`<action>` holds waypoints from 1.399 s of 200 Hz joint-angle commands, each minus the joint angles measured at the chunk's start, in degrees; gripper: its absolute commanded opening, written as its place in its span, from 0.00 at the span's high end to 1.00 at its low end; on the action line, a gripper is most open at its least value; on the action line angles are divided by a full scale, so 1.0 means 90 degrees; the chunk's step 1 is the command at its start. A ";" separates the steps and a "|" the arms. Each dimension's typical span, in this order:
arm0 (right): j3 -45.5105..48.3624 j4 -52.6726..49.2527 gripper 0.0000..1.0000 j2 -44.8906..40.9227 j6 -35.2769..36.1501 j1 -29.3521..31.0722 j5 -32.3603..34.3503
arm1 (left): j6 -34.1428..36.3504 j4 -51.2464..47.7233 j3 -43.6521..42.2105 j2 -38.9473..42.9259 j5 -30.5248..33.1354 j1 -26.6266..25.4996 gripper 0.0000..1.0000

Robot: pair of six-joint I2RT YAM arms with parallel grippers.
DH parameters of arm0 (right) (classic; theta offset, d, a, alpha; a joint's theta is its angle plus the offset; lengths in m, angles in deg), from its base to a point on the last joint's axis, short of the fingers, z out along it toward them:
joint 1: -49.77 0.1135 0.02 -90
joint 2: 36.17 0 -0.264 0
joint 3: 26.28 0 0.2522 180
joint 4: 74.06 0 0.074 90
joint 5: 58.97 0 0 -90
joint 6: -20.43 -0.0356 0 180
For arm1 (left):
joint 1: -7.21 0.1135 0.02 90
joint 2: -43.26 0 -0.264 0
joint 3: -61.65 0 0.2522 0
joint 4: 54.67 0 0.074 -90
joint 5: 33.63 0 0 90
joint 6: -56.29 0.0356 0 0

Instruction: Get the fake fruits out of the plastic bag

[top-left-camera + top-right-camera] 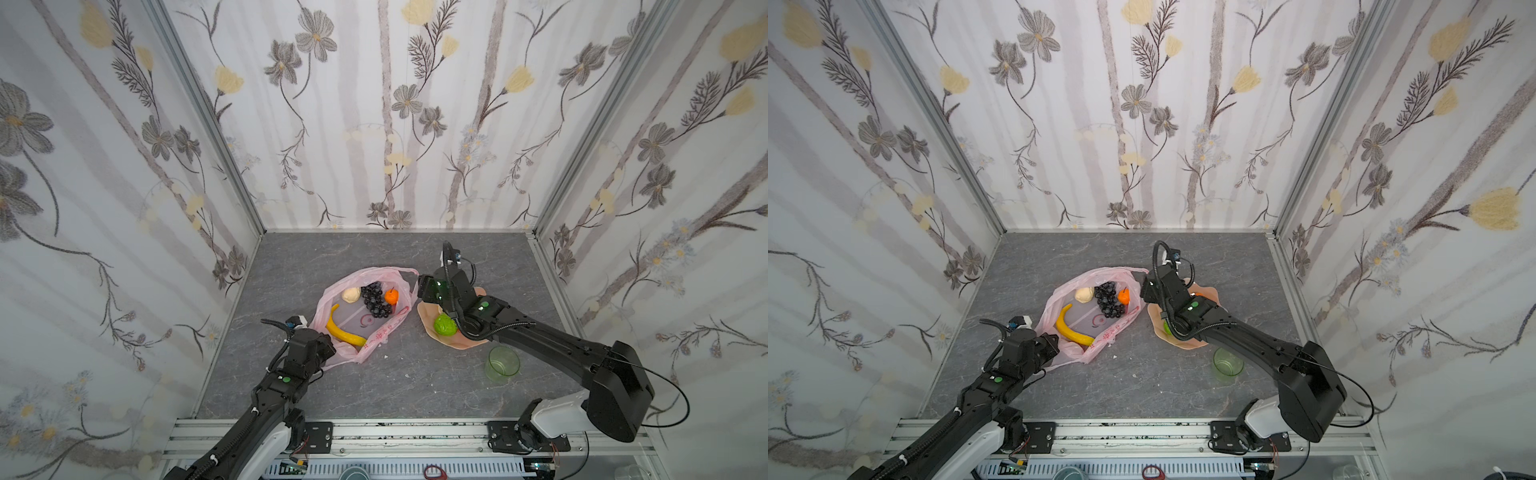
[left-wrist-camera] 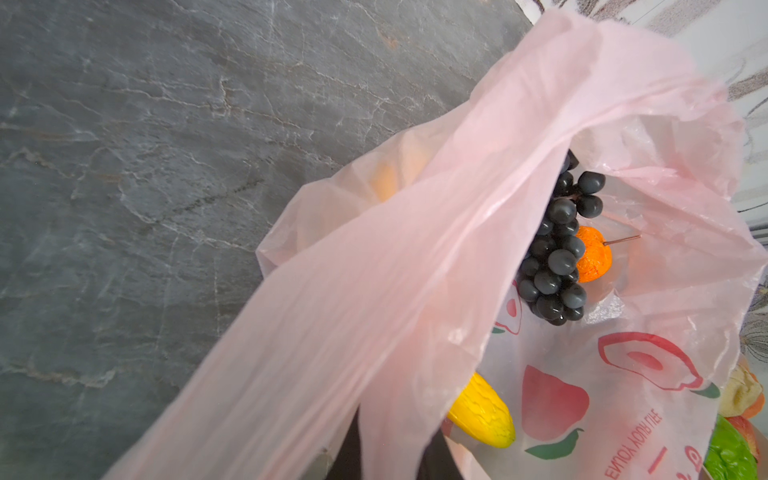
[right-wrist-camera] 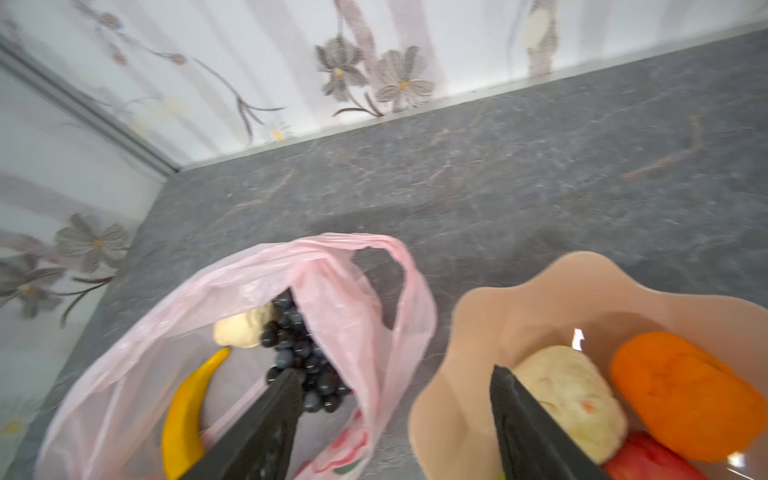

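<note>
Soft, even white light; faint shadows on the grey marbled tabletop. Both top views bow at the edges. The right wrist view is smeared, with white glare on the peach wavy-edged plate just beyond the fingers of the right gripper. Seen from the left wrist, the thin pale pink plastic bag blurs near the lens; the dark purple grape bunch is sharp.

Left arm and right arm: black shells, white bases, green dots, looped cables.
</note>
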 commanded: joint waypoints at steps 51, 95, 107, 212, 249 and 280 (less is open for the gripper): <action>-0.1402 -0.0484 0.27 0.1408 -0.0149 0.0781 -0.1003 | 0.0023 0.0069 0.0064 -0.0011 0.0043 -0.0007 0.85; -0.2500 -0.1003 0.28 0.2584 -0.0273 0.0879 -0.2036 | -0.0017 0.0057 0.0078 0.0051 -0.0310 -0.0030 0.88; -0.2852 -0.1187 0.28 0.2912 -0.0240 0.0919 -0.2142 | -0.0053 0.0032 0.0089 0.0107 -0.0484 -0.0061 0.91; -0.5289 -0.1850 0.29 0.5115 -0.0389 0.0618 -0.3137 | -0.0496 -0.1078 0.0509 0.1088 -0.0256 -0.0629 0.98; -0.5435 -0.1743 0.30 0.5333 -0.0397 0.0556 -0.3274 | -0.0507 -0.1142 0.0372 0.1705 0.0023 -0.0665 1.00; -0.5578 -0.1733 0.30 0.5519 -0.0426 0.0468 -0.3349 | -0.0464 -0.1187 0.0352 0.1898 0.0174 -0.0678 1.00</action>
